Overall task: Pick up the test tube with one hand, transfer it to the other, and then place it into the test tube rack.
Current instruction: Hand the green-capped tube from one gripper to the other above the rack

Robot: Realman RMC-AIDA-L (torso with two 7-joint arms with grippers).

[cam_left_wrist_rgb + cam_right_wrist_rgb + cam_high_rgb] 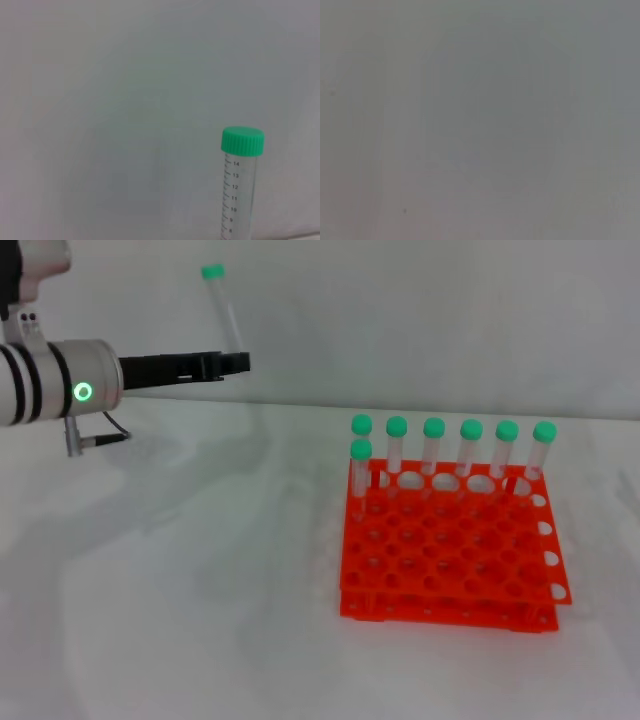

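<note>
— What sits nearest me?

— The test tube rack (450, 550) on the white table (180, 620), orange, with seven green-capped tubes (470, 455) upright along its far rows.

— And my left gripper (240, 363)?

— It reaches out level above the table's far side, fingers closed on the test tube (222, 310). The tube stands nearly upright, long axis vertical, green cap on top, leaning slightly away from the rack.

— Any writing?

— My left wrist view shows graduations on the tube, reading 14 near the cap down to 8.

— My right gripper?

— Out of sight.
</note>
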